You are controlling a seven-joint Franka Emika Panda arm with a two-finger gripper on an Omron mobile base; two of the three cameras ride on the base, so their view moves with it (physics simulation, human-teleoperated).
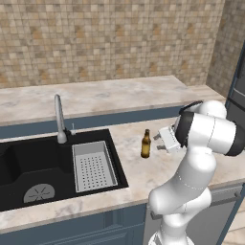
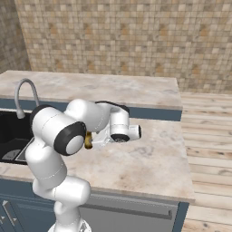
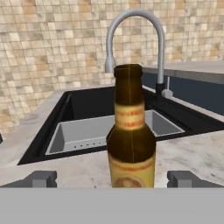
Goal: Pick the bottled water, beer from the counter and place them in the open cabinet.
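Beer [image 3: 131, 135] stands upright on the table [image 1: 143, 172], just right of the sink [image 1: 28, 162], long axis vertical. Hand view: bottle at 12 o'clock, centred between the fingers [image 3: 41, 178], which are spread wide, not touching glass. Judgement: straight advance, then close.

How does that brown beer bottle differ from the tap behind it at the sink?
The beer is amber glass with a yellowish label; the faucet is plain grey metal. The beer stands straight and stout; the faucet rises taller in a slim arch. The beer stands on the counter; the faucet stands at the sink's edge. Both stand upright.
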